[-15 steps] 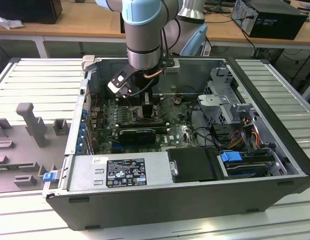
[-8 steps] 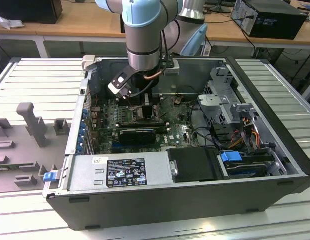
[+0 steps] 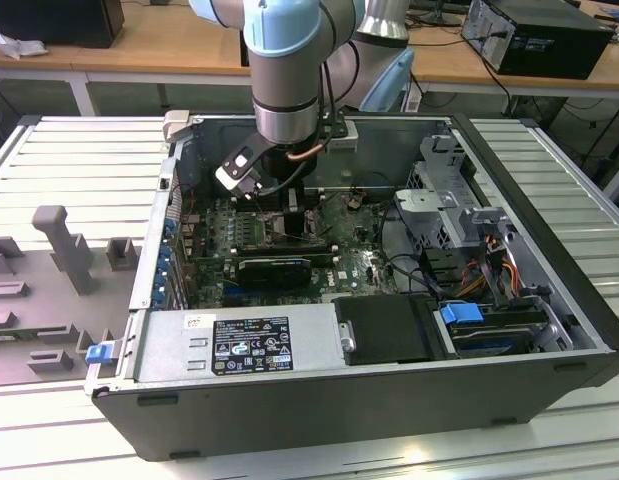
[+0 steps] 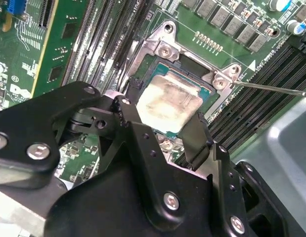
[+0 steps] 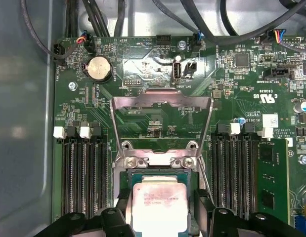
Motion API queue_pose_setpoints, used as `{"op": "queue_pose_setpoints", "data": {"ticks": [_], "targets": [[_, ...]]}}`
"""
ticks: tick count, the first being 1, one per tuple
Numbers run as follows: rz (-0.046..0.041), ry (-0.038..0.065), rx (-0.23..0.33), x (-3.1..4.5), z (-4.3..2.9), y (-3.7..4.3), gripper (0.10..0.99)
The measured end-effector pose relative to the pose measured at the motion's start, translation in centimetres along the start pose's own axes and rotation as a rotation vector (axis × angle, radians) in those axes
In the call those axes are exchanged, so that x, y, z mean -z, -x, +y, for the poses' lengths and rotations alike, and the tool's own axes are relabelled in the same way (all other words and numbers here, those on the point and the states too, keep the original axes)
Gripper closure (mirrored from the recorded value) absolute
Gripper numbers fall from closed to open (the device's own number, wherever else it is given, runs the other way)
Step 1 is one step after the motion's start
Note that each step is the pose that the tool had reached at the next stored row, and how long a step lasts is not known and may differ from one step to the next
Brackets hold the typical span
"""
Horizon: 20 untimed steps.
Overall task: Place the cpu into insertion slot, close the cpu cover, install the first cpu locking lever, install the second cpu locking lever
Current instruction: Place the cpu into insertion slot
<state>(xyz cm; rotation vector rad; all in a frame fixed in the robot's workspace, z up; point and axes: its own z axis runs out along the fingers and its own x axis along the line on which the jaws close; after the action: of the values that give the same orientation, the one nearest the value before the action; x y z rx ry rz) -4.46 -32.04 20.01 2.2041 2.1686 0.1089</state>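
Arm's gripper (image 4: 160,118) straddles the cpu (image 5: 160,207), lying in the insertion slot (image 4: 187,60); pinching or slack cannot be told. The cpu cover (image 5: 161,101) stands raised (hinged at the slot's edge).

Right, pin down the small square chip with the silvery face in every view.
Exterior view: hidden below the arm's wrist, over the green circuit board.
Second wrist view: the small silvery square cpu, beside the silver screwed bracket.
First wrist view: the cpu, between the black memory slots, beside that bracket.
Shared landmark in both wrist views: the bracket.
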Motion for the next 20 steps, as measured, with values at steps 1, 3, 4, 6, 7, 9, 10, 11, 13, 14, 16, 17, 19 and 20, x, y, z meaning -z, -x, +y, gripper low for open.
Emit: {"op": "queue_pose_setpoints", "data": {"ticks": [1, 3, 4, 6, 7, 9, 10, 11, 13, 14, 16, 17, 19, 20], "targets": [[-0.0003, 0.0, 0.0, 0.11, 0.01, 0.01, 0.475], [0.0001, 0.0, 0.0, 0.68, 0.06, 0.0, 0.475], [0.0, 0.0, 0.0, 0.92, 0.08, -0.01, 0.475], [0.0, 0.0, 0.0, 1.24, 0.11, -0.01, 0.678], [0.0, 0.0, 0.0, 1.33, 0.11, -0.02, 0.737], [0.0002, 0.0, 0.0, 1.34, 0.12, -0.02, 0.8], [-0.0003, 0.0, 0.0, 1.41, 0.12, -0.02, 0.922], [-0.0008, 0.0, 0.0, 1.52, 0.13, -0.02, 0.98], [-0.0011, 0.0, 0.0, 1.53, 0.13, -0.02, 0.98], [-0.0011, 0.0, 0.0, 1.53, 0.12, -0.02, 0.98], [-0.0011, 0.0, 0.0, 1.53, 0.12, -0.02, 0.98], [-0.001, 0.0, 0.0, 1.57, 0.11, -0.02, 0.98], [-0.001, 0.0, 0.0, 1.62, 0.11, -0.02, 0.98], [-0.001, 0.0, 0.0, 1.62, 0.12, -0.02, 0.98]]}}
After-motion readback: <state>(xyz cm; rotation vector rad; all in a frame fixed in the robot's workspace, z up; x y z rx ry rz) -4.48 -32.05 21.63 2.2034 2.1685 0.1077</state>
